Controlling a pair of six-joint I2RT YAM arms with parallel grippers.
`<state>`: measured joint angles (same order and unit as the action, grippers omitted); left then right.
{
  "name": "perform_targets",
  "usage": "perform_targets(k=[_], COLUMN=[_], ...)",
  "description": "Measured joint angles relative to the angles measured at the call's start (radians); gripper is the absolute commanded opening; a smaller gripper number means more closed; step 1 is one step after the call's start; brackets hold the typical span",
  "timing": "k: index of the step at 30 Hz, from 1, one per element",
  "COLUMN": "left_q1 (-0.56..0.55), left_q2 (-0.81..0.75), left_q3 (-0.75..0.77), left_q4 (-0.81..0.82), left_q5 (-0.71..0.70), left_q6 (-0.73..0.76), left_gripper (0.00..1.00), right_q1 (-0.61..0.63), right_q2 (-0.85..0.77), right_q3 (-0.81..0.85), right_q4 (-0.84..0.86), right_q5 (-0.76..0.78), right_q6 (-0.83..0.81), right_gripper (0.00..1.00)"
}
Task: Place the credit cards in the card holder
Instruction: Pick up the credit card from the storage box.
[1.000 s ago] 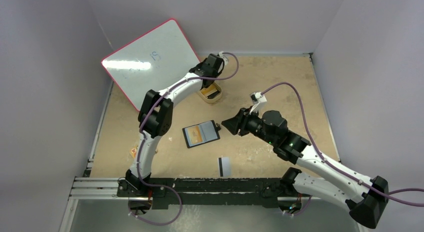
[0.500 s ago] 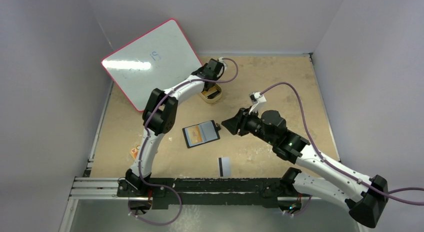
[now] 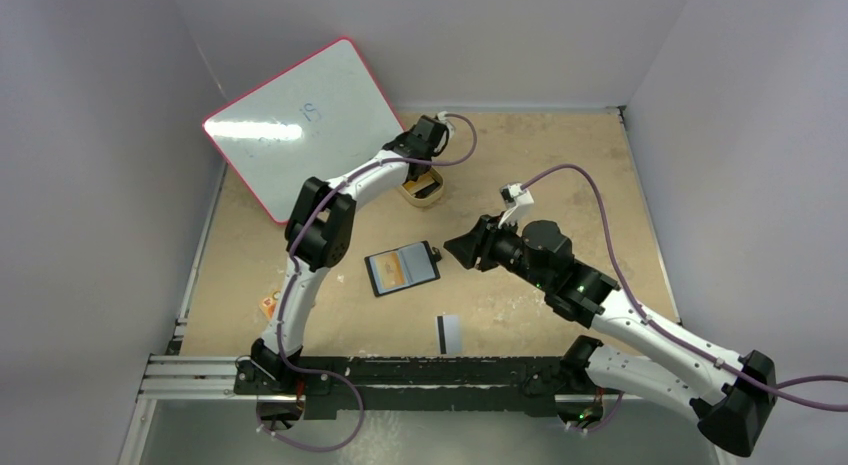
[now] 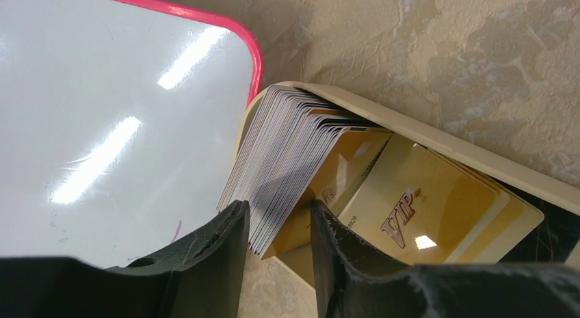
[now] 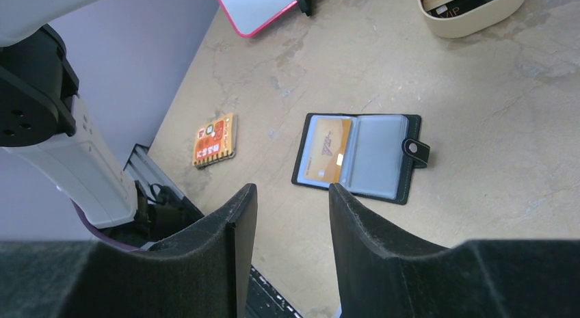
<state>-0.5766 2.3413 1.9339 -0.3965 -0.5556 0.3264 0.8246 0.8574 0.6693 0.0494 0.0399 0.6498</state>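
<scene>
The card holder (image 5: 360,156) lies open mid-tabletop (image 5: 479,161), with one orange-gold card (image 5: 327,150) in its left pocket. Farther back, a tan tray (image 4: 438,146) holds a card stack (image 4: 287,161). The left fingers (image 4: 226,249) straddle the stack's corner; whether they grip it is unclear. The right fingers (image 5: 239,222) gape, empty.

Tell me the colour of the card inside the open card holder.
Orange-gold; the card shows best in the right wrist view.

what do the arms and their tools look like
The left arm and right arm have white links with black joints; a purple cable runs along each. The left tool and right tool each have two matte black, blunt-tipped fingers.
</scene>
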Motion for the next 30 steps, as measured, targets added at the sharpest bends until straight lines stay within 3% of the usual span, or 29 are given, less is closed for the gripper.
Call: perform_targets(k=[12,22,30], left_q1=[-0.006,-0.01,-0.029], left_q2=[0.0,0.0,-0.018], left_q3=[0.005,0.028,0.031], left_q4=[-0.005,-0.026,-0.092], left_q5=[0.001,0.01,0.044], left_q6=[0.008,0.007,-0.042], left_gripper=[0.21,0.01,0.0], right_q1=[0.0,0.0,0.0], right_q2=[0.0,0.0,0.034], right_q3=[0.0,0.0,0.0], right_q4=[0.001,0.002,0.017], right_q5=[0.0,-0.001,-0.005], right_q6=[-0.002,-0.003,-0.003], right_gripper=[0.46,0.47,0.47])
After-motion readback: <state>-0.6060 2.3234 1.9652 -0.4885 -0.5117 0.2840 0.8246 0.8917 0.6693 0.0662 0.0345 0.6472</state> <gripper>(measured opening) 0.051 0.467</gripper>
